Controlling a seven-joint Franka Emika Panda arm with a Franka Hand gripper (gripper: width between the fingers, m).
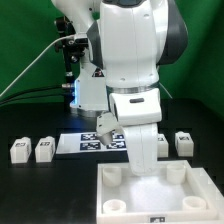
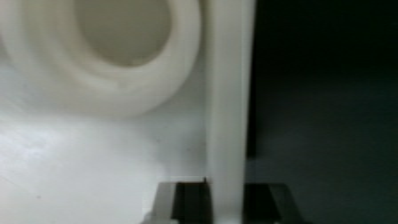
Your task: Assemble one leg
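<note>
1. The gripper (image 1: 146, 164) points straight down under the white arm (image 1: 135, 50), at the far edge of the tray (image 1: 104, 188).
2. In the wrist view the two dark fingers (image 2: 187, 205) sit on either side of the tray's thin upright wall (image 2: 228, 100). No gap shows between them and the wall, so the gripper (image 2: 228, 205) is closed to a narrow width on that wall, and it carries no leg.
3. On one side of the gripped wall lies the tray's white floor with a round corner socket (image 2: 107, 40). On the other side there is only the black table.
4. The nearest leg (image 1: 162, 146) stands on the table just beside the gripper, toward the exterior view's right. A second leg (image 1: 184, 143) is further out on that same side.
5. A third leg (image 1: 44, 149) and a fourth leg (image 1: 20, 150) sit close together well away from the gripper, toward the exterior view's left.
6. The marker board (image 1: 85, 143) lies flat near the gripper on that left side, between it and the far pair of legs.
7. The table (image 1: 30, 185) is matt black and shows no pattern.
8. The tray rests on the table on the camera's side of the gripper, and more round sockets (image 1: 113, 176) are visible at its corners.
9. A green curtain (image 1: 25, 50) fills the background behind the arm, lit evenly, with a thin cable (image 1: 30, 68) sagging across it
</note>
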